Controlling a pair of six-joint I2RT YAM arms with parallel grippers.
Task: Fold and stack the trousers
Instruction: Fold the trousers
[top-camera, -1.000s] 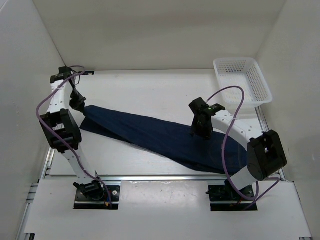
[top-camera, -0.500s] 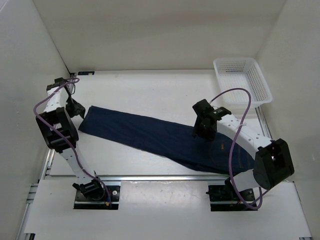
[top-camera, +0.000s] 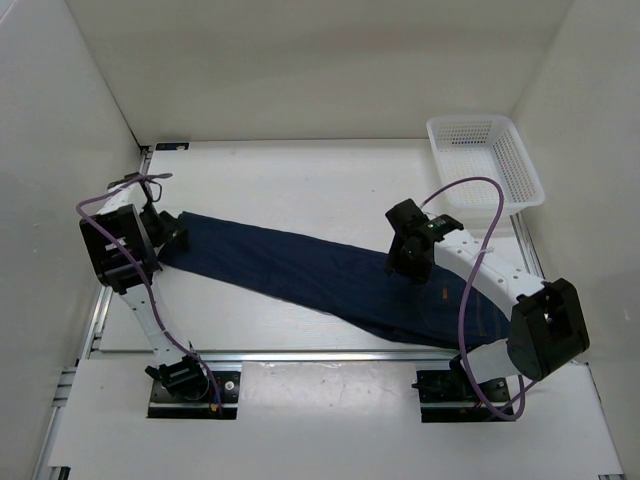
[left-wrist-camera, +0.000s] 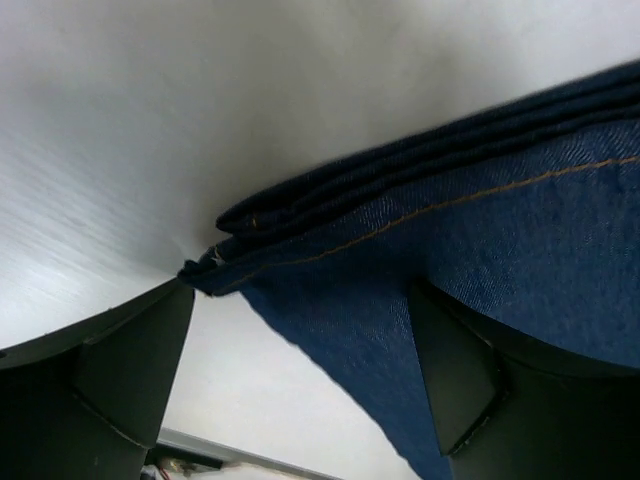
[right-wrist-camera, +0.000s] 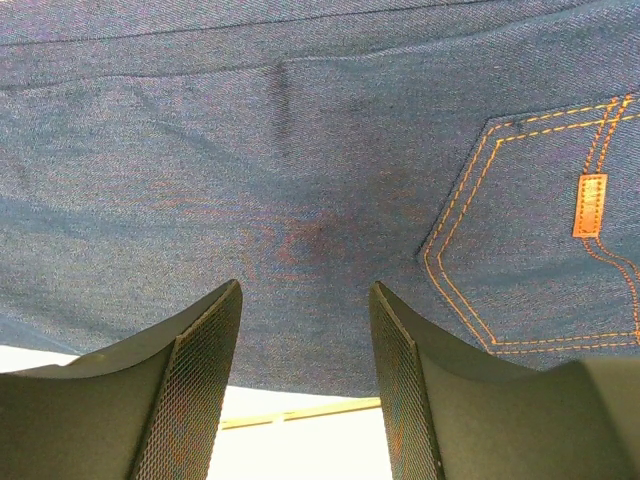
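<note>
The two dark fingers (left-wrist-camera: 120, 370) of the left gripper (left-wrist-camera: 300, 287) are spread wide, and nothing is pinched between them; the hem corner of the dark navy-blue denim trousers (left-wrist-camera: 500, 230) is seen in the gap, its layers stacked flat and edged with a thin tan seam. The mesh-padded fingers (right-wrist-camera: 200, 390) of the right gripper (right-wrist-camera: 305, 287) are held parted above the seat of the cloth, with no fold caught between them; whether the pads touch the denim cannot be told. Just to the right of that gripper a back pocket (right-wrist-camera: 540, 230) outlined in double tan stitching is shown, with a small tan tag (right-wrist-camera: 590, 205) sewn inside its outline. From above, the trousers are seen laid out long and narrow, slanting from the left side of the white table (top-camera: 300, 180) down to its near right part, where the broader waist end lies close to the metal rail (top-camera: 320, 355) at the near edge. A wide bare stretch of table is left between the cloth and the back wall, and a smaller one near the left arm's base. A white plastic lattice basket (top-camera: 520, 165) is set in the far right corner, well apart from the trousers.
</note>
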